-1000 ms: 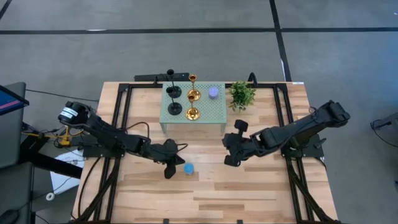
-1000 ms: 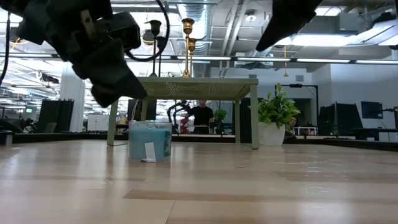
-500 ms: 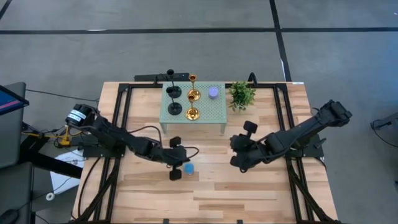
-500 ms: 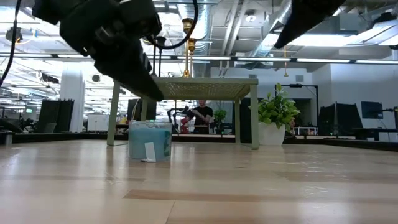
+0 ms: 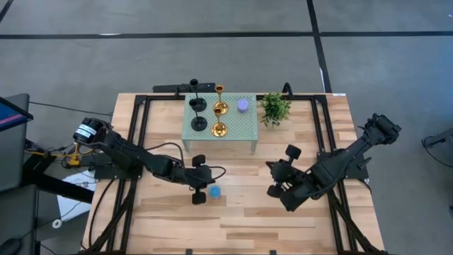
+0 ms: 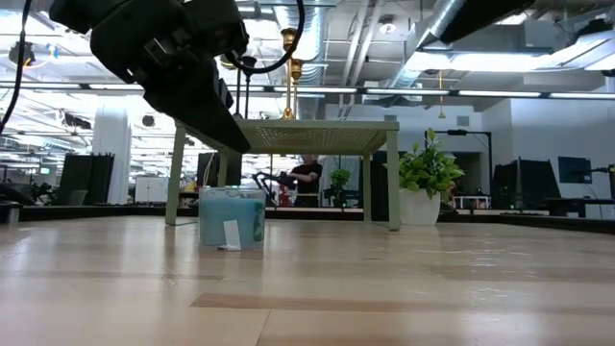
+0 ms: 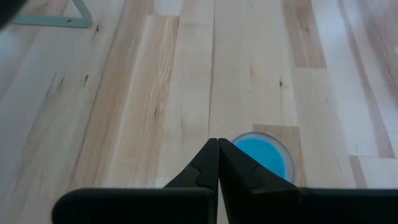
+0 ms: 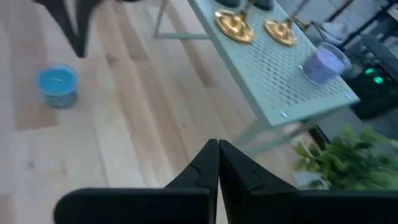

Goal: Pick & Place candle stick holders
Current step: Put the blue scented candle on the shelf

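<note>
Holders [image 5: 207,109], two black and two gold, stand grouped on the green stand [image 5: 241,130], so you find them already placed. Your left gripper [image 5: 199,197] hangs closed, empty, beside the blue cup [image 5: 214,191]; your right gripper [image 5: 282,197] moves closed over bare worktop [image 5: 241,223].

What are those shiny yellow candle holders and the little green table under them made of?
The gold candle holders look like polished metal, perhaps brass or plated: their round bases gleam and reflect light. The small green table looks like painted sheet metal: its top is punched with a regular grid of tiny holes and has a matte finish. Neither can be confirmed by sight alone.
</note>
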Motion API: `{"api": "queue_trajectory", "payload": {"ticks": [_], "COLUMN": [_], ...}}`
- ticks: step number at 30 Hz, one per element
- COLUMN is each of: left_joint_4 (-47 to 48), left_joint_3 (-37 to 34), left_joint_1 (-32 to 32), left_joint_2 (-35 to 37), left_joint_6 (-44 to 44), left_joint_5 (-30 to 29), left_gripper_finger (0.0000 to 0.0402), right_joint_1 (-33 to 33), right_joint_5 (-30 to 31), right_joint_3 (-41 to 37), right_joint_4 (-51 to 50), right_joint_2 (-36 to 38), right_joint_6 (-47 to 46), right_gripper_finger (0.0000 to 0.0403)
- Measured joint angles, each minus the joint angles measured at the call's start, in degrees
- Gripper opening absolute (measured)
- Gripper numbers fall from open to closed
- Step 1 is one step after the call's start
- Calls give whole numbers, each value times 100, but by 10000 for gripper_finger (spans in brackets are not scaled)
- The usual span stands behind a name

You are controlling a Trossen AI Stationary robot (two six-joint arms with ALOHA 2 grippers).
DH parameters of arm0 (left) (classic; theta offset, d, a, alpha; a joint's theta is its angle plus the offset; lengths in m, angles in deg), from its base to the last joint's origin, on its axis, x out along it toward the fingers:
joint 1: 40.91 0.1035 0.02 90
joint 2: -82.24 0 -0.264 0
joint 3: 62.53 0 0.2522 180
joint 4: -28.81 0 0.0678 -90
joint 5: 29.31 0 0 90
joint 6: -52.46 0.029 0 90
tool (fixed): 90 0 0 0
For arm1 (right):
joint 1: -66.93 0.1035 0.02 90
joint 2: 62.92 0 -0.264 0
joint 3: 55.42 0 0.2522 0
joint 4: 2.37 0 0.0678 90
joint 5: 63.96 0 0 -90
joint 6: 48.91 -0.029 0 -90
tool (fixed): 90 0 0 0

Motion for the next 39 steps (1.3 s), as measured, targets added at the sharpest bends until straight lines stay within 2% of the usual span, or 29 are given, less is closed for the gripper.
{"api": "queue_trajectory", "payload": {"ticks": [21, 23, 26, 28, 31, 34, 36, 39], "left_joint_4": [0, 0, -29, -47, -123, -238, -329, -459], "left_joint_3": [0, 0, 0, -1, -2, -2, -2, -2], "left_joint_1": [13, 13, 13, 13, 13, 13, 13, 13], "left_joint_2": [0, 0, 0, 0, 0, 0, 0, 0], "left_joint_6": [280, 280, 280, 278, 272, 259, 258, 256], "left_joint_5": [0, 0, 0, 0, 0, 0, -2, -9], "left_gripper_finger": [11, 11, 11, 11, 11, 11, 11, 11], "right_joint_1": [29, -99, -333, -460, -537, -488, -461, -613], "right_joint_5": [-44, -329, -1071, -1184, -1189, -1288, -1716, -2901], "right_joint_3": [0, 0, -2, -7, -336, -1198, -1953, -3008], "right_joint_4": [639, 638, 625, 633, 1006, 2027, 2950, 4493], "right_joint_2": [-3, -2, 114, 246, 709, 1578, 2278, 3332], "right_joint_6": [433, 603, 1036, 1427, 1905, 2334, 2663, 3174], "right_gripper_finger": [3, 3, 1, 1, 0, 0, 0, 0]}}
